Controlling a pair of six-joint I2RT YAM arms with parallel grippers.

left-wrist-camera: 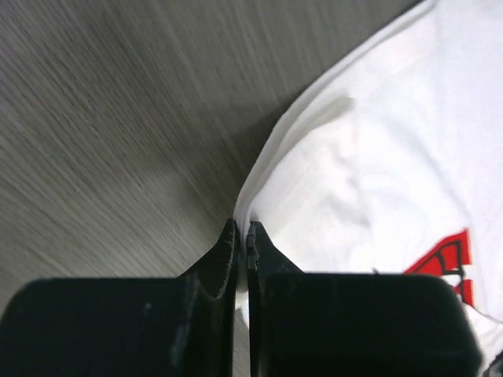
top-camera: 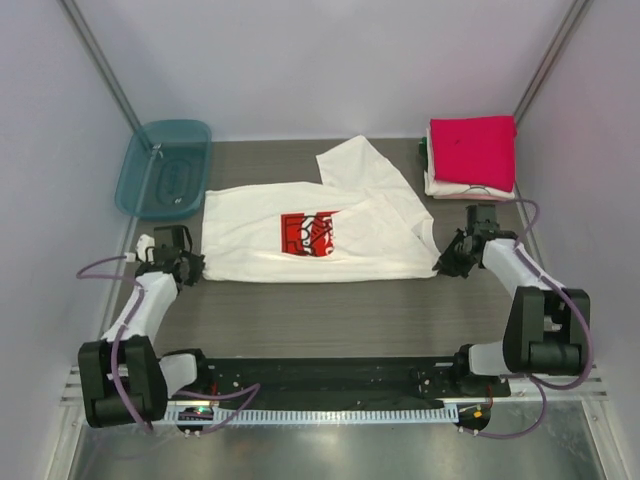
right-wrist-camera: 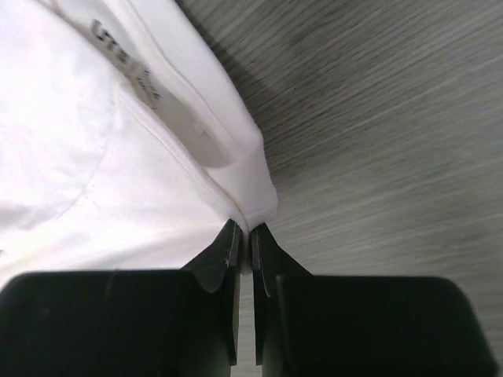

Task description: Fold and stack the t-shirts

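A cream-white t-shirt [top-camera: 300, 232] with a red-and-black chest print lies spread across the middle of the table, one sleeve pointing to the back. My left gripper [top-camera: 192, 268] is shut on its left bottom corner [left-wrist-camera: 259, 196]. My right gripper [top-camera: 445, 264] is shut on its right edge near the collar [right-wrist-camera: 236, 181], where a label shows. A bright pinkish-red folded t-shirt [top-camera: 473, 150] tops a stack of pale folded ones [top-camera: 470, 188] at the back right.
A translucent teal plastic tub [top-camera: 163, 168] sits at the back left corner. White walls stand at both sides and the back. A metal rail runs along the near edge under the arm bases.
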